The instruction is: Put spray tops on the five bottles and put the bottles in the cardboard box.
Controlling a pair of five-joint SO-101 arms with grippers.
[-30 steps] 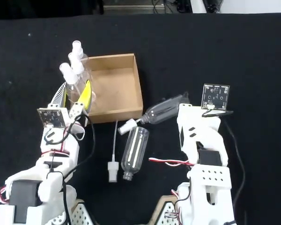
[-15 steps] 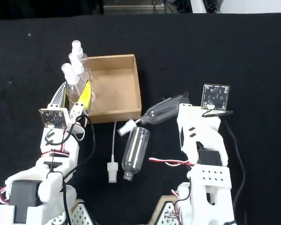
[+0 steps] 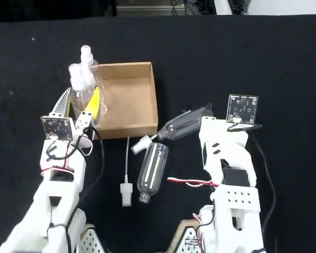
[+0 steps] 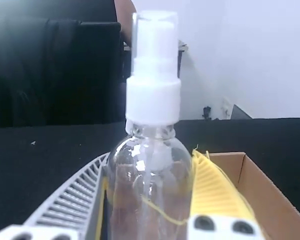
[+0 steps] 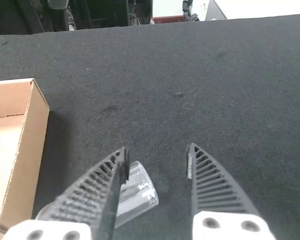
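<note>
L pincer (image 3: 80, 105), one grey finger and one yellow, sits upper left of the high view, clamped on an upright clear plastic bottle w/ white spray top (image 3: 79, 87). In the left wrist view the bottle body is squarely betw the two fingers, cap standing clear above them. The bottle is at the left wall of the open brown cardboard box (image 3: 127, 113), upper centre-left; can't tell if it's over the box or just outside. A second capped clear bottle (image 3: 87, 55) stands just behind, by the box's far left corner.

R pincer (image 5: 157, 150), black fingers apart, is centre-right in the high view. A lying capped clear bottle (image 3: 180, 125) has its base end just beside one finger, not gripped; contact unclear. Its white top points lower left, near the box's front wall.

An uncapped clear bottle (image 3: 151, 167) lies on the black worktop (image 3: 253, 58) below centre. A loose white spray top w/ long dip tube (image 3: 126, 191) lies just left of it, apart
</note>
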